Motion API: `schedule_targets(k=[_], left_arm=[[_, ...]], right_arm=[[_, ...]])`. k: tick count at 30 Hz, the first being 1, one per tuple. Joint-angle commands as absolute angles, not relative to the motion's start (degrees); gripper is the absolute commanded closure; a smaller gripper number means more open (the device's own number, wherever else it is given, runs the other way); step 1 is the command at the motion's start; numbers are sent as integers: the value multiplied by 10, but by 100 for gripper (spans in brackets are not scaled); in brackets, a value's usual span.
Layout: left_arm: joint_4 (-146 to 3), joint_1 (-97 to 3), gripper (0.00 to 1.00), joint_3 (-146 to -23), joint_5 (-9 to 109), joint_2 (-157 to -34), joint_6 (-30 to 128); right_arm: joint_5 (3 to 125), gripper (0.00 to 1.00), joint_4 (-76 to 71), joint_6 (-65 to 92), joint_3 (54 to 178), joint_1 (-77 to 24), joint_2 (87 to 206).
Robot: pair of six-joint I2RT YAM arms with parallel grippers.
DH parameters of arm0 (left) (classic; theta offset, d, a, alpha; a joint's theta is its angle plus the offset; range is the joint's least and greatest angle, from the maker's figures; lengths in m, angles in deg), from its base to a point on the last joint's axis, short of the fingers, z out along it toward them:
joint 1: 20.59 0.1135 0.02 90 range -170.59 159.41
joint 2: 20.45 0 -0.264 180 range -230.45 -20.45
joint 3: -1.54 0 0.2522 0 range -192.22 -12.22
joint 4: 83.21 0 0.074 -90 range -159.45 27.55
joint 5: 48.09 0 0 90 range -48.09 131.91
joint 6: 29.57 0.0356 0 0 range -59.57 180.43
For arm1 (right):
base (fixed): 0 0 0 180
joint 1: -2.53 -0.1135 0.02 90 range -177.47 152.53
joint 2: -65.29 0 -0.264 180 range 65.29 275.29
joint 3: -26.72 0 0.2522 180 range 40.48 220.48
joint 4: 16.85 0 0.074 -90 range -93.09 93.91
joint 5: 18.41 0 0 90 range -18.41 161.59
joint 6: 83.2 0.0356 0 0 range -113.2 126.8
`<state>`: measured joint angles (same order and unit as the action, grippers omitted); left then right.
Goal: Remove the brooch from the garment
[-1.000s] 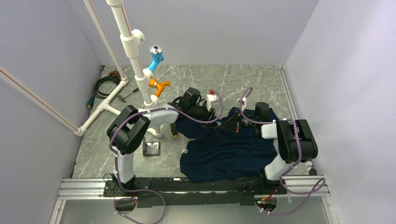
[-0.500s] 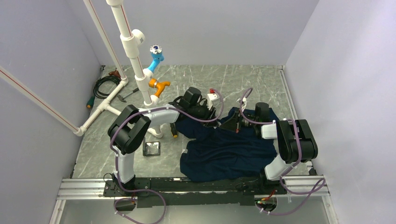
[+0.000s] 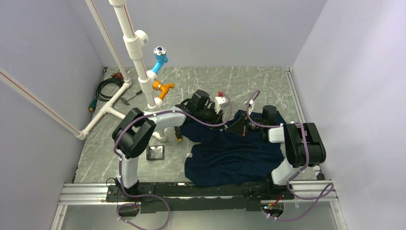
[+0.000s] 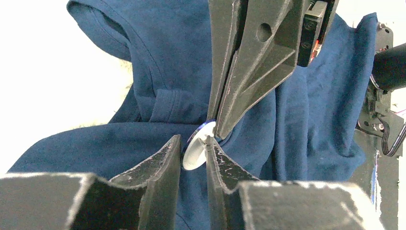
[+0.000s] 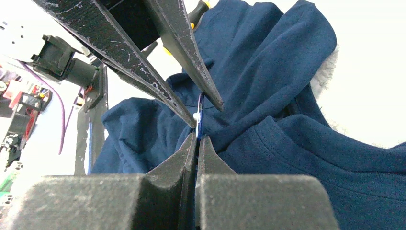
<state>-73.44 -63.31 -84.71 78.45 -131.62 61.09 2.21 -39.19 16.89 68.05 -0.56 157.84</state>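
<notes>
The dark navy garment (image 3: 230, 153) lies crumpled on the table between my arms; it also fills the left wrist view (image 4: 172, 57) and the right wrist view (image 5: 287, 143). The brooch (image 4: 194, 153) is a small pale disc with a blue rim, standing up from a raised fold; in the right wrist view the brooch (image 5: 200, 108) shows edge-on. My right gripper (image 5: 197, 136) is shut on its upper edge and reaches in from above in the left wrist view (image 4: 219, 134). My left gripper (image 4: 192, 140) is open, its fingers straddling the disc (image 5: 207, 117). In the top view both grippers (image 3: 221, 115) (image 3: 237, 127) meet and hide the brooch.
A white pipe frame (image 3: 139, 62) stands at the back left with a light-blue fitting (image 3: 160, 57) and an orange fitting (image 3: 163, 88). A coiled cable (image 3: 107, 86) lies by the left wall. A small dark square item (image 3: 155, 152) and a yellow-handled tool (image 3: 179, 135) lie left of the shirt.
My left wrist has shifted slightly right, closer to the right gripper. The right arm and the shirt have stayed in place.
</notes>
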Motion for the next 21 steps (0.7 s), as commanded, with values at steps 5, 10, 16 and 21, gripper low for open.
schedule_targets(k=[5,10,16,21], left_arm=[[-711,-632,74,-867,732,-1318,644],[-704,-631,74,-866,733,-1315,651],[-695,-630,79,-869,747,-1315,654],[-701,-630,74,-864,763,-1308,663]], right_arm=[[-7,100,-435,165,675,-7,1560],[-2,100,-438,167,674,-6,1560],[2,100,-441,169,672,-5,1560],[6,100,-444,170,670,-4,1558]])
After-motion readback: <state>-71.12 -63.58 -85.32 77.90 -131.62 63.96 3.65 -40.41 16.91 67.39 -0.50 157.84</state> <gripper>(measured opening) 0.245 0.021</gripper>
